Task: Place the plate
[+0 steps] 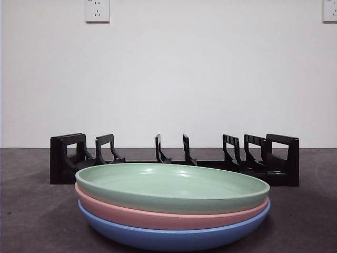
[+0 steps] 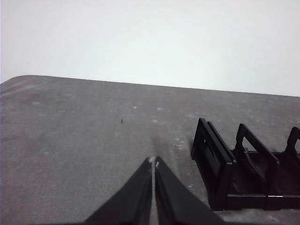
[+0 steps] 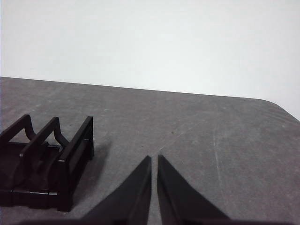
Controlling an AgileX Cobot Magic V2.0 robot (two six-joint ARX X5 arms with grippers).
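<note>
Green plate (image 1: 174,184) tops a stack on pink plate (image 1: 158,216) and blue plate (image 1: 174,237), just in front of the black rack (image 1: 174,161), whose slots run across the table w/ nothing in them. Left gripper (image 2: 153,161) and right gripper (image 3: 154,158) hang beyond opposite rack ends, jaws pressed together, empty. Neither wrist view shows the plates, so can't tell which arm is nearer; nothing blocks stack-to-rack.

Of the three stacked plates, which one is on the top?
The green plate is on top. The pink plate lies directly under it, and the blue plate is at the bottom, resting on the table.
</note>
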